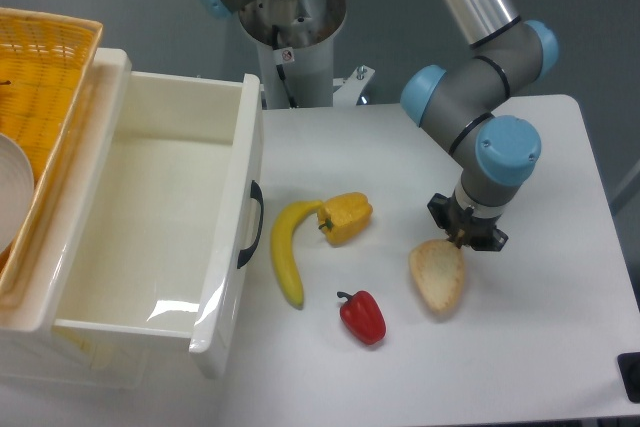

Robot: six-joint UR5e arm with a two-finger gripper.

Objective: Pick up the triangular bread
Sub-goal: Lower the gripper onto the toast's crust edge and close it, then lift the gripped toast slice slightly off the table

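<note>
White drawer (150, 237) at left open with nothing visible inside, wicker basket (45, 87) upper left holds a white dish (12, 197), gripper (467, 237) closed on top corner of triangular bread (438, 275) at center right.

A single fixed camera looks steeply down from high at the front edge of the tabletop (560, 347), facing the arm's base. It stands at middling range; the claw (467, 239) sits right of centre, a drawer (150, 237) far to its left
</note>
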